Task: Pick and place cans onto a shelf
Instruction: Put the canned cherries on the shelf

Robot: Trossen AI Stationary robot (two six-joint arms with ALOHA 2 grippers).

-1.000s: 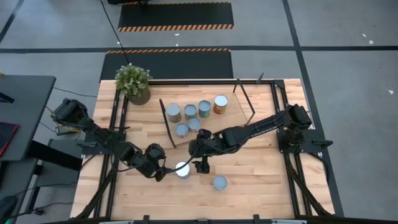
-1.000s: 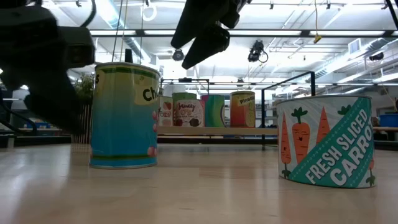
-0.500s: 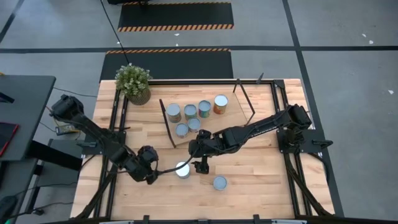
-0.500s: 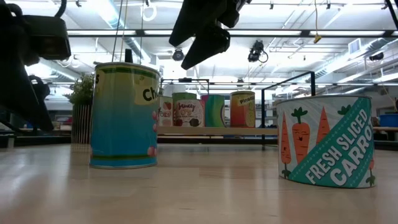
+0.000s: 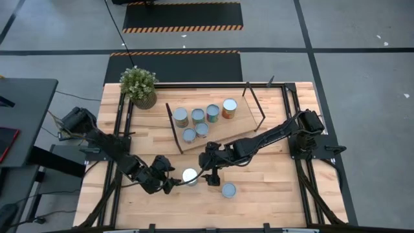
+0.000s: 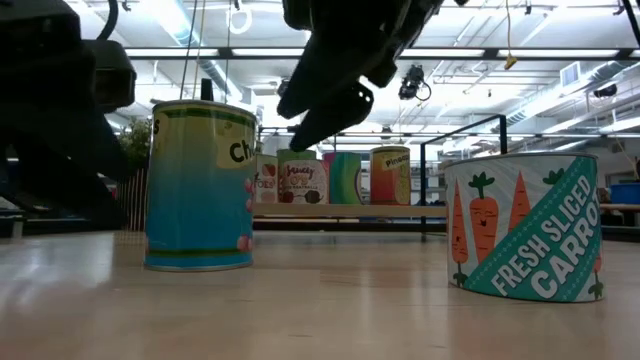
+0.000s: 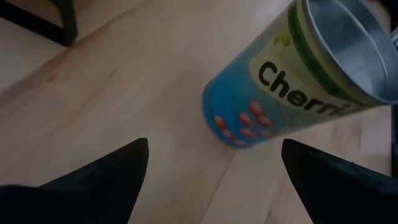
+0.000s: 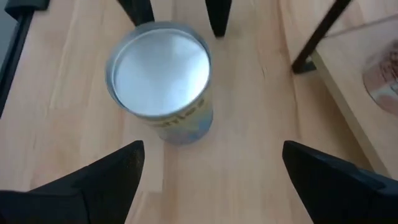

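Note:
A blue cherry can with a bright white top stands upright on its base on the tabletop; it also shows in the left wrist view, the right wrist view and the low view. My left gripper is open just left of it, fingers wide. My right gripper is open just right of it and above the table. A carrot can stands nearer the front edge. Several cans stand on the light-wood shelf.
A potted green plant stands at the table's far left corner. The shelf's black frame ends rise at its two short sides. Bare tabletop lies right of the carrot can and along the near edge.
My left gripper has drawn back toward the table's left edge, then come back toward the cherry can. My right gripper has gone toward the near edge and down, closer to the cherry can. Both cans on the tabletop have stayed put.

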